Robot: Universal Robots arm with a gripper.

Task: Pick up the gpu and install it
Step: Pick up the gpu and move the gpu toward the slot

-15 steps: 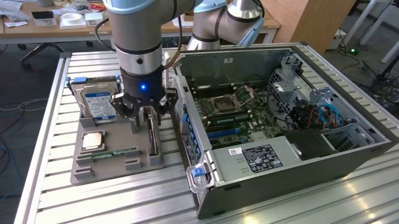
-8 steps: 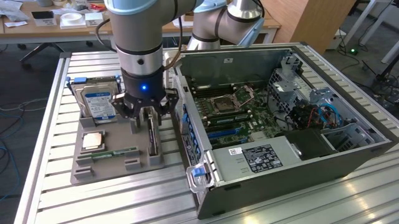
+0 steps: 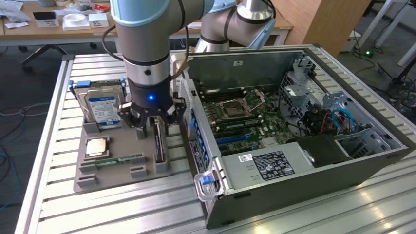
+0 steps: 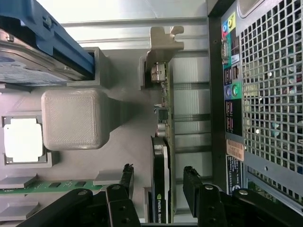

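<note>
Exterior view: the gripper (image 3: 155, 129) hangs low over the grey holder tray (image 3: 114, 171) on the table (image 3: 130, 209), right above the gpu (image 3: 159, 148), which stands on edge beside the open computer case (image 3: 293, 191).

Wrist view: the gripper (image 4: 157, 177) is spread wide, its fingers (image 4: 189, 182) flanking the gpu (image 4: 161, 142) with gaps on both sides.

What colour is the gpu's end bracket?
Silvery metal: the gpu bracket shows best in the wrist view.

My pincer (image 4: 158, 171) is matt black. The gpu (image 4: 160, 198) has a glossy black shroud and a dull silvery metal bracket. The tray (image 4: 124, 127) is grainy, matt grey plastic; the table (image 3: 117, 214) is ribbed, shiny bare metal.
</note>
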